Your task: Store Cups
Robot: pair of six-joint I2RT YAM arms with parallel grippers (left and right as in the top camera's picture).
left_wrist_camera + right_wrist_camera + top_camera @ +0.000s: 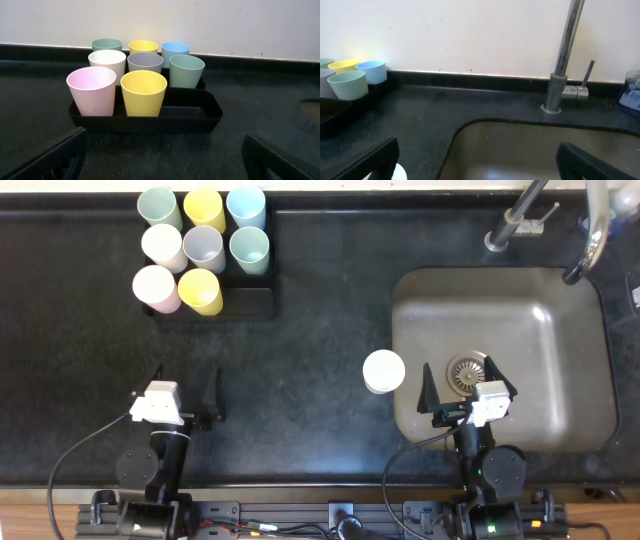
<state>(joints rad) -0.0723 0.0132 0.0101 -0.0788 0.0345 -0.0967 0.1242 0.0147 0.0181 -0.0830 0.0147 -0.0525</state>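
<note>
A black tray at the counter's back left holds several upright cups, among them a pink cup and a yellow cup in its front row. The front right slot is bare. A lone white cup stands on the counter just left of the sink. My left gripper is open and empty, well in front of the tray, facing the pink cup and the yellow cup. My right gripper is open and empty over the sink's near left part, with the white cup beside its left finger.
A steel sink fills the right side, with a faucet behind it and a soap bottle at the far right. Dark counter lies between tray and sink. The wall runs along the back.
</note>
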